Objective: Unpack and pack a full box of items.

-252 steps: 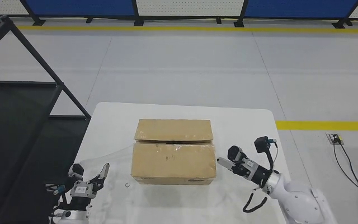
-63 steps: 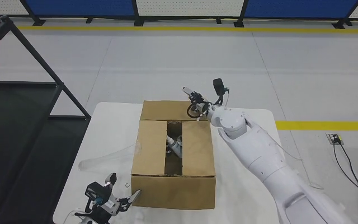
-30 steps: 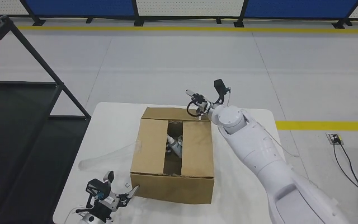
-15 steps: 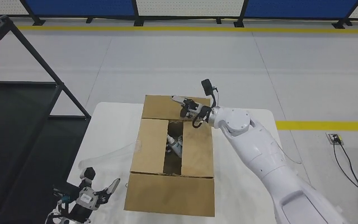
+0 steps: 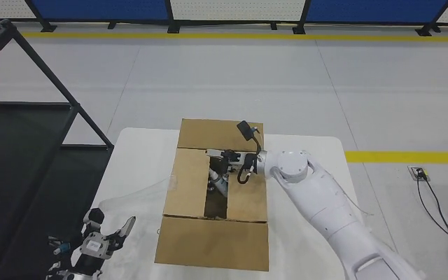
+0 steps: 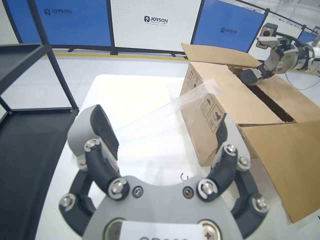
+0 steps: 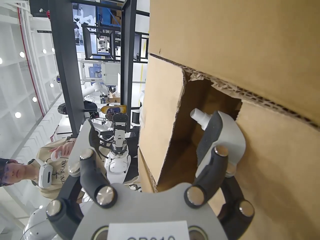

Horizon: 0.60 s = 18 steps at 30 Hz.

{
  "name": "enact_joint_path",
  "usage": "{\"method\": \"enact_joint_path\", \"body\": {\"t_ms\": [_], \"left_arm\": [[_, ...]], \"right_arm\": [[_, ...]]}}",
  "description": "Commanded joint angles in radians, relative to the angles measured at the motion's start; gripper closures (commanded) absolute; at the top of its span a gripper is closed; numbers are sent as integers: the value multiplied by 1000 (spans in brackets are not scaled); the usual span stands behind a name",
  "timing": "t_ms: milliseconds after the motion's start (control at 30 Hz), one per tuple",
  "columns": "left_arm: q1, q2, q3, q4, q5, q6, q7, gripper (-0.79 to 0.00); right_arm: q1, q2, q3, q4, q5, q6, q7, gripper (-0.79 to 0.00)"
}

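A brown cardboard box point(image 5: 187, 185) stands mid-table with its far and near outer flaps folded outward. Its two inner flaps lie flat with a narrow gap between them. A white bottle point(image 5: 219, 183) shows through that gap, and its cap point(image 7: 198, 115) appears inside the box. My right gripper point(image 5: 215, 159) hangs open over the far end of the gap, one finger point(image 7: 216, 131) at the torn flap edge, holding nothing. My left gripper point(image 5: 112, 218) is open and empty at the table's near left corner, apart from the box point(image 6: 237, 106). The right gripper point(image 6: 252, 77) also shows above the box top.
A strip of clear tape point(image 6: 175, 106) trails from the box's left side across the white table point(image 5: 308, 175). A small C-shaped ring point(image 6: 184, 176) lies on the table near the left gripper. A black rack point(image 5: 35, 161) stands beside the table's left edge.
The right gripper came from the far flap down to the gap between the inner flaps. The near flap now lies folded outward. The left gripper drew back from it toward the near left corner.
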Motion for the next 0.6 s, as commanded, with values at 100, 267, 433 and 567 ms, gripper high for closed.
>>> {"method": "enact_joint_path", "body": {"t_ms": [100,267,433,567], "left_arm": [[-4,-2,11,5,1,2,0,-785],[-9,-3,23,8,11,4,-5,-785],[-11,-5,26,7,15,6,-7,-785],[-9,-5,27,7,17,6,-4,-785]], "right_arm": [[-7,-16,-10,10,32,-9,13,-785],[4,-40,-25,34,67,-17,21,-785],[26,-66,-30,76,123,-22,40,-785],[45,-83,-29,111,156,-41,47,-785]]}}
